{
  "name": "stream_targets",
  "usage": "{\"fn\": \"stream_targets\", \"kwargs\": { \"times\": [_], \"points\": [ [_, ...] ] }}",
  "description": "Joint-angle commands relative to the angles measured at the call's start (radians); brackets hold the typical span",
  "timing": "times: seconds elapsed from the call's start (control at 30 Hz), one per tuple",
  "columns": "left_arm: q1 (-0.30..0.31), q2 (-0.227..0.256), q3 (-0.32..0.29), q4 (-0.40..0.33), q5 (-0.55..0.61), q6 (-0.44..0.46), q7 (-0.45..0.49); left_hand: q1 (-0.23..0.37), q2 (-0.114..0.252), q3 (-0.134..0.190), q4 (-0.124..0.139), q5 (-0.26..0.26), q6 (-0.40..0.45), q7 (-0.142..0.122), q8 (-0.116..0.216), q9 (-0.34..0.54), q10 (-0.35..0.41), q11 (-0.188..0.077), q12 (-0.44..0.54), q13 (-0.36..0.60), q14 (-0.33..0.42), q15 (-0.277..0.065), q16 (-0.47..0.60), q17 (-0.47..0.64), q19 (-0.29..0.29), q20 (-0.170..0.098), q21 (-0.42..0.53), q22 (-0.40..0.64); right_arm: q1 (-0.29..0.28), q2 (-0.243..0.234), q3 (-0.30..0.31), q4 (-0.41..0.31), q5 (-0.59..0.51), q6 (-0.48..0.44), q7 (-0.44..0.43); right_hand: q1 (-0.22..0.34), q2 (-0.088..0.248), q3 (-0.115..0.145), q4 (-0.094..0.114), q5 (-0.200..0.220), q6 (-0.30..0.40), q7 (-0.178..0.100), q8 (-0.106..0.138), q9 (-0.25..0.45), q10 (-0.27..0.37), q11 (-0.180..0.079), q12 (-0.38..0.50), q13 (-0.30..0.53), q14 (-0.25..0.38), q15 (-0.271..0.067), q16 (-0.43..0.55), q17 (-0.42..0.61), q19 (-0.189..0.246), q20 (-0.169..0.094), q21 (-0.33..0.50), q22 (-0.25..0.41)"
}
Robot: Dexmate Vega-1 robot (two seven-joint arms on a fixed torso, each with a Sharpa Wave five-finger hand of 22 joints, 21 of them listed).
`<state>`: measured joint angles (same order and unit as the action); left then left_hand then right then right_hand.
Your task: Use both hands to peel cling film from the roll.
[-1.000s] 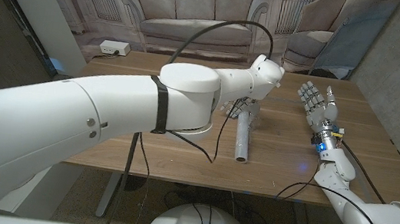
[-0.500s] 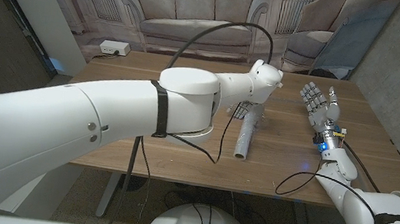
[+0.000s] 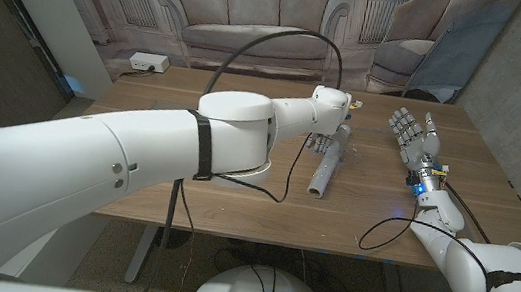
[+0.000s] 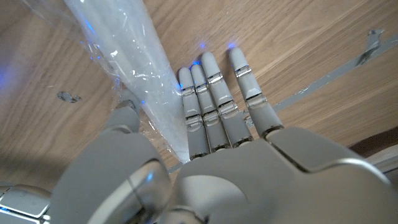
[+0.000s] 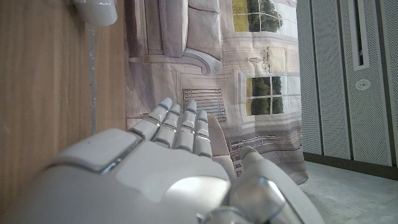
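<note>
Cling film roll (image 3: 325, 167) lies under the left hand (image 3: 323, 139), whose grip the arm hides in the head view; well aside, the right hand (image 3: 413, 135) is spread, holding nothing. Left wrist view: straight fingers (image 4: 219, 109) beside the film, thumb opposite, contact unclear.

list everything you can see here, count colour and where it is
cling film roll: one, white with clear film, middle of the table under the left hand
wooden table: one, brown, spans the head view
power strip: one, white, far left corner of the table
backdrop with printed sofa: one, grey, behind the table
left hand: one, grey, at the far end of the roll, fingers alongside it
right hand: one, grey, fingers spread, holding nothing, right side of the table
</note>
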<state>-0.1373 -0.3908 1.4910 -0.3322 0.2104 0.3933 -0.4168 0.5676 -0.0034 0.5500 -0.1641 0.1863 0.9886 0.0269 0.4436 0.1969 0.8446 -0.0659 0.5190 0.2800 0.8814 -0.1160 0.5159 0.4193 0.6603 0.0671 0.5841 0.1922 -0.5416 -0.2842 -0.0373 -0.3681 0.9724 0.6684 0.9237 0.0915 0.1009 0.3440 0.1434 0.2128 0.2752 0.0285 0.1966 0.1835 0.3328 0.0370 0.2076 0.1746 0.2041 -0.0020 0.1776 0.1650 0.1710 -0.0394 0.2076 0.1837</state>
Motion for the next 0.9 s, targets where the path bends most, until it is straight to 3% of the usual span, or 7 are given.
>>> {"fn": "stream_targets", "kwargs": {
  "times": [0.03,0.23,0.37,0.43,0.5,0.6,0.9],
  "points": [
    [0.001,0.016,-0.003,0.005,-0.026,-0.106,0.163,0.213,0.176,0.012,-0.001,0.008,0.066,-0.022,0.017,0.015,0.065,-0.039,0.024,0.025,0.003,-0.078,0.036,0.054,-0.015,-0.015,0.001,0.007,0.025,0.007,0.007,0.013,-0.031,-0.027,-0.025,-0.011,0.033,0.006,-0.002,-0.005,0.01,0.003,0.005,0.006,0.008,-0.001,0.009,0.005,0.01,-0.003,0.004,0.002,0.01,-0.002,0.009,0.003],
    [0.019,0.029,-0.028,0.005,-0.065,-0.135,0.222,0.219,0.16,0.0,0.011,0.005,0.051,-0.013,0.014,0.027,0.049,-0.033,0.032,0.043,-0.013,-0.07,0.045,0.081,-0.012,-0.022,0.009,0.01,0.027,0.009,0.018,0.014,-0.036,-0.026,-0.031,-0.012,0.034,0.006,-0.002,-0.005,0.011,0.004,0.005,0.006,0.01,-0.001,0.009,0.005,0.013,-0.001,0.003,0.002,0.012,-0.001,0.009,0.004],
    [0.017,0.028,0.023,0.005,-0.072,-0.142,0.284,0.155,0.085,-0.032,0.046,0.005,-0.201,-0.013,-0.111,0.01,-0.049,-0.005,-0.005,0.043,-0.058,-0.039,-0.024,0.053,0.013,-0.026,0.029,0.004,0.026,0.009,0.026,0.014,-0.037,-0.029,-0.03,-0.013,0.034,0.007,-0.002,-0.005,0.012,0.004,0.004,0.006,0.01,-0.002,0.008,0.005,0.014,-0.001,0.003,0.002,0.012,-0.002,0.009,0.004],
    [0.013,0.025,0.048,0.005,-0.058,-0.16,0.297,0.144,0.081,-0.032,0.052,0.005,-0.241,-0.008,-0.132,0.011,-0.082,0.008,-0.029,0.032,-0.074,-0.018,-0.053,0.027,0.026,-0.023,0.034,0.002,0.025,0.01,0.03,0.015,-0.037,-0.034,-0.032,-0.013,0.034,0.007,-0.002,-0.005,0.013,0.004,0.005,0.006,0.01,-0.001,0.008,0.005,0.014,-0.001,0.003,0.002,0.013,-0.002,0.009,0.004],
    [0.006,0.022,0.052,0.005,-0.056,-0.171,0.304,0.151,0.103,-0.012,0.055,0.013,-0.149,0.009,-0.098,0.015,-0.041,-0.012,-0.031,0.016,-0.039,-0.031,-0.06,0.007,0.017,-0.018,0.033,0.0,0.025,0.01,0.031,0.017,-0.04,-0.039,-0.039,-0.013,0.034,0.007,-0.002,-0.005,0.013,0.004,0.004,0.006,0.011,-0.002,0.008,0.005,0.014,-0.002,0.003,0.002,0.013,-0.002,0.009,0.004],
    [0.003,0.019,0.045,0.005,-0.043,-0.172,0.288,0.252,0.158,0.029,0.007,0.021,0.039,-0.002,-0.014,0.037,0.098,-0.036,0.027,0.034,0.071,-0.067,0.013,0.055,0.012,-0.048,0.045,0.007,0.025,0.009,0.032,0.018,-0.046,-0.044,-0.044,-0.013,0.034,0.007,-0.001,-0.005,0.014,0.004,0.004,0.006,0.012,-0.003,0.008,0.005,0.014,-0.001,0.002,0.002,0.013,-0.001,0.009,0.004],
    [-0.019,0.012,-0.031,0.005,-0.059,-0.077,0.098,0.328,0.178,0.015,0.007,0.008,0.063,0.005,0.023,0.083,0.149,-0.018,0.078,0.084,0.085,-0.078,0.091,0.165,0.019,-0.074,0.074,0.014,0.032,0.006,0.032,0.011,-0.059,-0.034,-0.041,-0.014,0.034,0.008,-0.001,-0.005,0.015,0.005,0.004,0.006,0.012,-0.002,0.007,0.005,0.015,-0.001,0.001,0.002,0.014,-0.002,0.008,0.004]
  ]
}}
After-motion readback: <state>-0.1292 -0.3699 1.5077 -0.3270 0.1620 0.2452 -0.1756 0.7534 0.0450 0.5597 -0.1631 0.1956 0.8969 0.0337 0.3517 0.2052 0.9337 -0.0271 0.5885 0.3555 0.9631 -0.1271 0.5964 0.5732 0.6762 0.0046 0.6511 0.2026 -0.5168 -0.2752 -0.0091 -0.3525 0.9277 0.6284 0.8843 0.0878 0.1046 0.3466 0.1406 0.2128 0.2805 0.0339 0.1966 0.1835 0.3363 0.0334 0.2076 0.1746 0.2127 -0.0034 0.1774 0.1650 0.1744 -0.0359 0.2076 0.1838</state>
